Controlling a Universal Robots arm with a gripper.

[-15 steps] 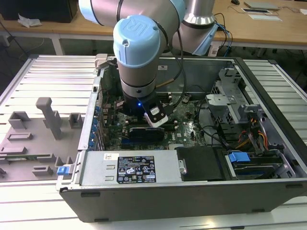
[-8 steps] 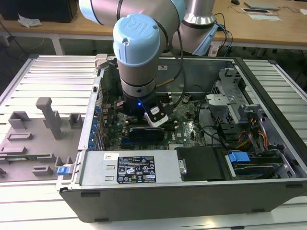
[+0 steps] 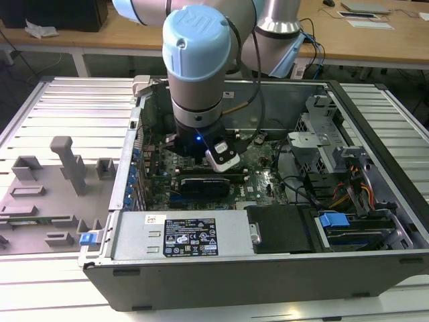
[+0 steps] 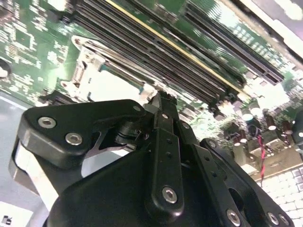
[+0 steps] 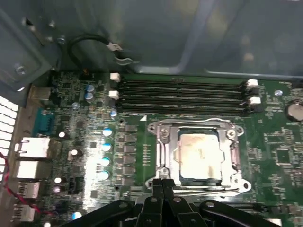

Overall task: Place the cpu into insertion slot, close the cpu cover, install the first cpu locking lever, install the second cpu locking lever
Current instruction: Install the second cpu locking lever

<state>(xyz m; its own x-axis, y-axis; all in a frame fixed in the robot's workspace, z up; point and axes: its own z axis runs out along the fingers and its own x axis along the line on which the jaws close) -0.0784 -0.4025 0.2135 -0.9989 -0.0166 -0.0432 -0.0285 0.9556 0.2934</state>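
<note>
A slatted metal table (image 3: 67, 100) carries an open computer case (image 3: 201, 282), with grey moulded holders (image 3: 60, 174) at the exterior view's left. The arm (image 3: 198, 67) reaches down into the case near the middle of that frame.

In the first wrist view, the chip (image 5: 200, 155) lies flat in its socket (image 5: 189, 181), beside the long memory slots (image 5: 182, 94). The silvery cover (image 5: 163, 146) frames it and looks folded down. The gripper (image 5: 159, 182) sits at the socket's edge, its fingers (image 5: 154, 185) pressed together with nothing visible between them, just beside a wire lever (image 5: 203, 190).

We judge the placing and covering done and the lever work in hand. We cannot tell whether either lever is hooked. Working a lever here calls for a firm, well-aimed push on thin wire, keeping clear of the chip.
</note>
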